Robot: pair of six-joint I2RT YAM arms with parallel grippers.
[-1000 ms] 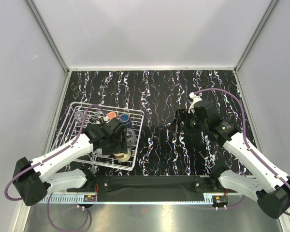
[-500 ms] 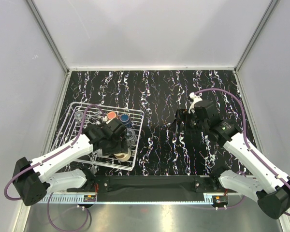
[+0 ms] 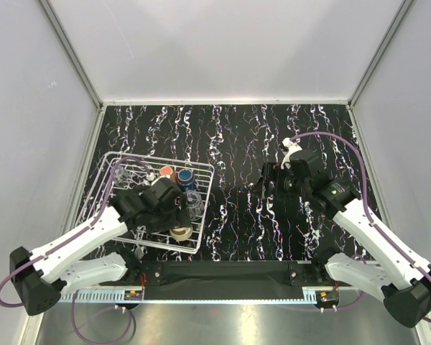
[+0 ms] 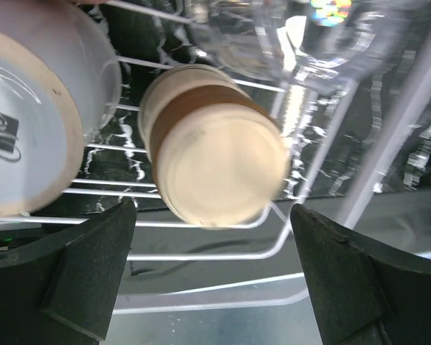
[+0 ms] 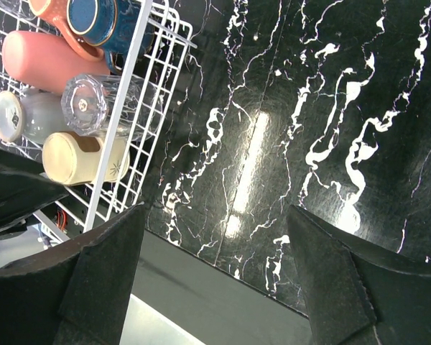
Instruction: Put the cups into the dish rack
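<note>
Left wrist — beige cup [image 4: 212,147] just beyond wide-spread left gripper [image 4: 214,212].

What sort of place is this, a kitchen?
Probably a lab test booth, not a kitchen: plain white walls enclose a black marbled table, a left arm and right arm are bolted at its edge, and a dish rack holds cups.

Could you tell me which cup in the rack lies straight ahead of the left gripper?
The beige cup with the brown band, standing upside down; the pale mug beside it is off-centre.
</note>
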